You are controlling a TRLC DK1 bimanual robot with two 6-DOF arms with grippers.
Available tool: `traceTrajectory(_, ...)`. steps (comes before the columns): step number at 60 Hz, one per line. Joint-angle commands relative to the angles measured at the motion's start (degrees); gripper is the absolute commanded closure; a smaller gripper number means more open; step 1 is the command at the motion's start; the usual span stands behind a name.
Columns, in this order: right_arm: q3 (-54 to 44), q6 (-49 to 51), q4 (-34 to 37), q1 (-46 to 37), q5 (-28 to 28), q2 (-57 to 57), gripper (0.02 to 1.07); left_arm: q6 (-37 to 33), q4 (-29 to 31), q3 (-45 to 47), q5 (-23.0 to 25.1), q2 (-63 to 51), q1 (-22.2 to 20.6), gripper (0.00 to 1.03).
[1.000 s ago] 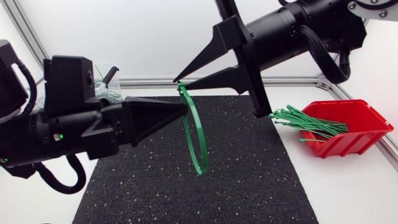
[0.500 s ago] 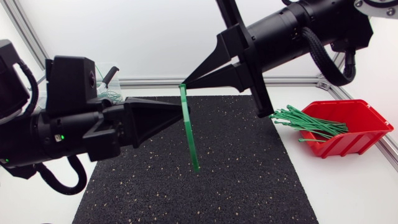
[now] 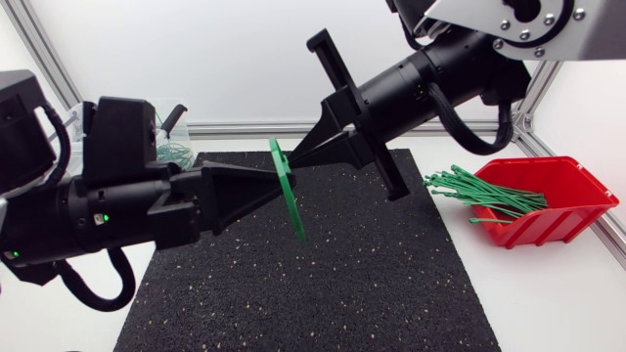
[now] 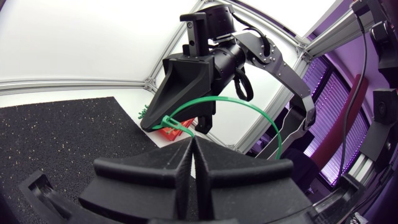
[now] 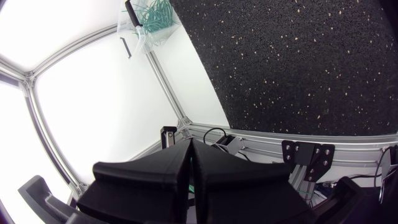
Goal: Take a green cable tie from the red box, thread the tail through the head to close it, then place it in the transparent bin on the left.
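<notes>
A green cable tie [image 3: 290,196], bent into a loop, hangs edge-on above the black mat [image 3: 391,274]. My left gripper [image 3: 280,182] comes in from the left and is shut on the tie near its top. My right gripper [image 3: 294,156] comes down from the upper right, shut on the same end of the tie just above the left tips. In the left wrist view the loop [image 4: 249,107] arcs out from the left gripper [image 4: 192,139] past the right gripper [image 4: 147,124]. The right wrist view shows the right gripper [image 5: 189,147] with its fingers pressed together.
The red box [image 3: 572,200] stands at the right with several green ties [image 3: 484,191] sticking out over its left rim. The transparent bin [image 3: 172,137] with ties inside sits at the back left, behind my left arm; it also shows as the bin [image 5: 149,22].
The right gripper's fingers closed on the top of the tie. The right arm rolled and swung lower; the loop turned edge-on and shifted slightly left.
</notes>
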State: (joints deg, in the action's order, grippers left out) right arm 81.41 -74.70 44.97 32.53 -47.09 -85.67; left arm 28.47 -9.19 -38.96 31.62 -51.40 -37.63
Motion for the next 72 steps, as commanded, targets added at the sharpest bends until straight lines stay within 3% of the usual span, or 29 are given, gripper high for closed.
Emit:
traceTrajectory(1, -1.3, 1.0, -0.1, -0.7, 3.3, -3.5, 1.01, 0.4, -2.1, -1.9, 1.9, 1.9, -0.5, 1.00)
traceTrajectory(30, 0.7, 2.8, 3.2, 0.0, 7.6, -8.7, 1.01, 0.5, -1.7, -1.9, 1.6, 3.0, -0.1, 1.00)
traceTrajectory(52, 0.7, 5.1, 3.5, 2.7, 8.1, -3.8, 1.01, -0.2, -0.9, -2.8, 1.1, 0.3, 0.1, 1.00)
traceTrajectory(55, 1.5, 5.4, 3.3, 2.8, 9.9, -2.7, 0.91, -0.5, -0.2, -3.2, 1.0, -0.2, 0.4, 1.00)
traceTrajectory(57, 2.2, 6.5, 3.7, 2.9, 10.6, -2.2, 0.79, -0.9, 0.8, -3.6, 0.9, -0.3, 0.5, 1.00)
traceTrajectory(60, 2.8, 7.4, 4.2, 2.8, 10.7, -1.8, 0.71, -1.6, 1.8, -4.0, 0.0, -0.5, 0.5, 1.00)
traceTrajectory(65, 3.7, 10.7, 5.0, 2.9, 13.3, -1.7, 0.35, -4.3, 6.0, -5.7, -1.8, -1.7, 0.4, 1.00)
traceTrajectory(70, 4.7, 14.6, 7.3, 2.8, 16.7, -2.1, 0.07, -8.1, 11.3, -7.9, -4.3, -3.8, 0.4, 1.00)
traceTrajectory(72, 5.4, 17.1, 9.3, 2.7, 18.1, -2.7, 0.06, -9.3, 13.0, -8.7, -5.8, -4.8, 0.2, 1.00)
